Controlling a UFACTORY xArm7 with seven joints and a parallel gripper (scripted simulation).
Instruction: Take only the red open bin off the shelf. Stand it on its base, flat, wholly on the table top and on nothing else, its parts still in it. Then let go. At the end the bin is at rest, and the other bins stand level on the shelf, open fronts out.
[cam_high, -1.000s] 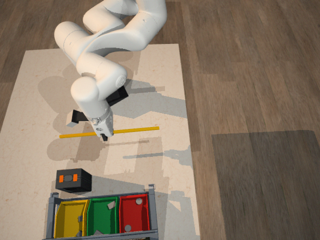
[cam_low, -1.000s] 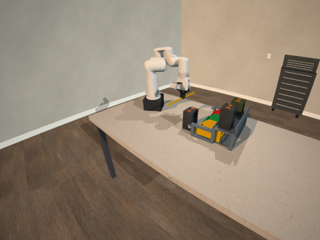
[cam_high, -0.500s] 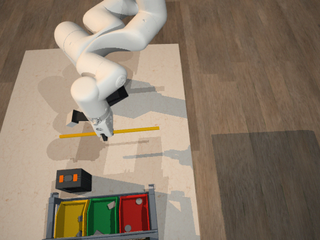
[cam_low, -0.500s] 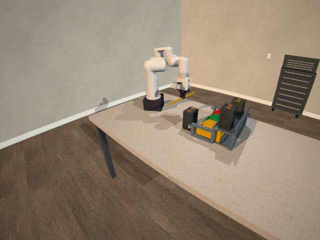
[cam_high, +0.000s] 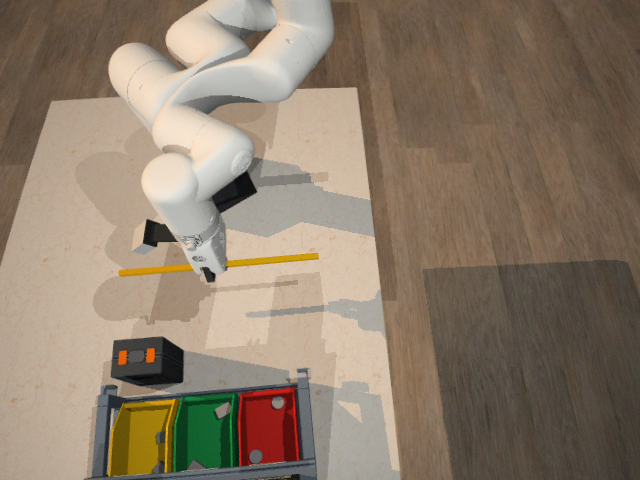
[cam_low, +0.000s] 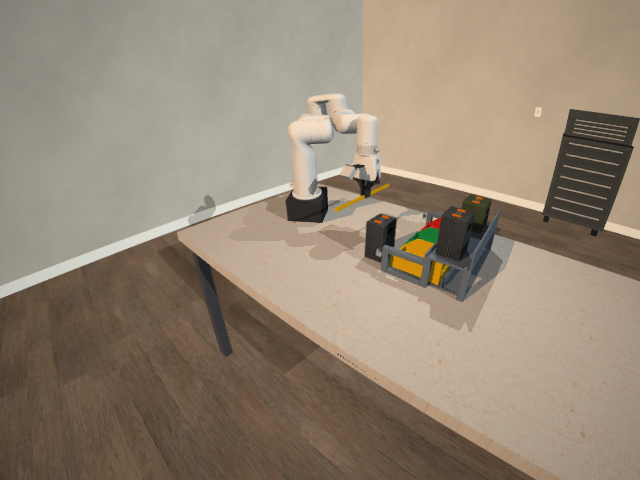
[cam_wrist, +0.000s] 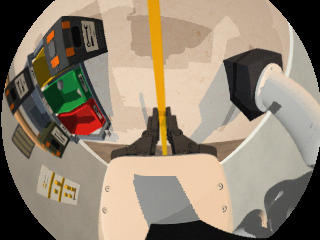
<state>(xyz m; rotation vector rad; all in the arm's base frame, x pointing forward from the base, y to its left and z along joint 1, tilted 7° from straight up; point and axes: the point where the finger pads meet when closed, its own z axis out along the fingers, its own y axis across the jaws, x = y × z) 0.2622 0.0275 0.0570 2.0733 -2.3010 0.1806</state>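
Observation:
The red bin (cam_high: 267, 428) (cam_low: 433, 224) (cam_wrist: 75, 121) sits in the shelf (cam_high: 101, 428) (cam_low: 461, 284) at the end of the row, with two round grey parts (cam_high: 277, 402) (cam_high: 255, 456) inside. The green bin (cam_high: 204, 434) (cam_low: 424, 236) (cam_wrist: 65, 102) is beside it, then the yellow bin (cam_high: 139, 434) (cam_low: 408, 263) (cam_wrist: 41, 70). My gripper (cam_high: 208, 275) (cam_low: 366, 192) (cam_wrist: 162, 114) is shut on a long yellow bar (cam_high: 279, 259) (cam_low: 348, 204) (cam_wrist: 156, 50), near its middle. It holds the bar above the table, between the robot's base and the shelf, away from the bins.
A dark case (cam_high: 168, 361) (cam_low: 379, 242) (cam_wrist: 75, 42) with orange latches stands on the table (cam_low: 330, 289) in front of the shelf, near the yellow and green bins. Another dark case (cam_low: 454, 235) and an olive case (cam_low: 478, 212) (cam_wrist: 52, 139) stand on the shelf's upper board.

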